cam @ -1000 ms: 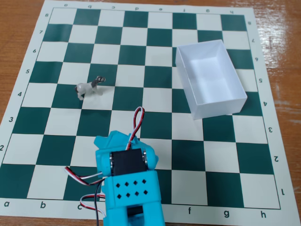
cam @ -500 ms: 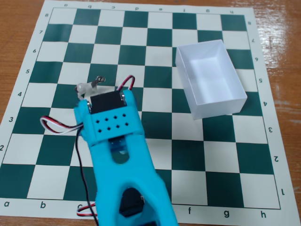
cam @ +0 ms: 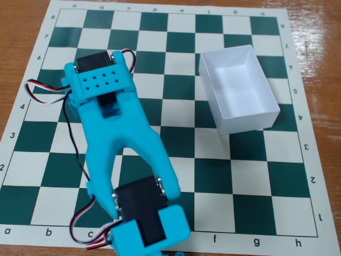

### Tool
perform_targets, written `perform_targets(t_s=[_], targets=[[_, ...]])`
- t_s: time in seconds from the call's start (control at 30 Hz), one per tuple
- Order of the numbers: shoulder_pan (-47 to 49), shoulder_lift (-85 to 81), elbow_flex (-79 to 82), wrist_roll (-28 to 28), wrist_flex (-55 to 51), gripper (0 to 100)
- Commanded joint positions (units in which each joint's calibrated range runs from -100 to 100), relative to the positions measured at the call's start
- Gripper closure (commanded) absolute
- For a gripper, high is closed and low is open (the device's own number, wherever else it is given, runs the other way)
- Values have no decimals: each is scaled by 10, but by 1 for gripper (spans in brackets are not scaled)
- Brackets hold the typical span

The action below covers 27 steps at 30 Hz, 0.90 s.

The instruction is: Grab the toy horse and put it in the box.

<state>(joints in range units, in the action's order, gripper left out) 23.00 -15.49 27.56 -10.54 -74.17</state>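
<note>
- The wooden table [cam: 21, 37] holds a green-and-white chessboard mat [cam: 250, 181] that covers nearly all of it, so everything sits flat on one sheet.
- Our blue arm [cam: 120, 144] stretches from the upper left of the table down to its near edge, left of the middle, and it hides the squares below it.
- The white box [cam: 269, 114] stands open near the table's right edge, toward the far corner. It is empty, ready for the toy.
- We cannot see the toy horse. It may be hidden under the arm.
- We cannot tell if our gripper is spread or pinching, because its tips are not seen.
</note>
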Motion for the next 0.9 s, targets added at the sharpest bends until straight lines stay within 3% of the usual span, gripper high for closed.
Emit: perform_targets(t_s=[0.0,0.87], targets=[[9,49,-76,5,-3,64],[3,381,-418,31,-35,64]])
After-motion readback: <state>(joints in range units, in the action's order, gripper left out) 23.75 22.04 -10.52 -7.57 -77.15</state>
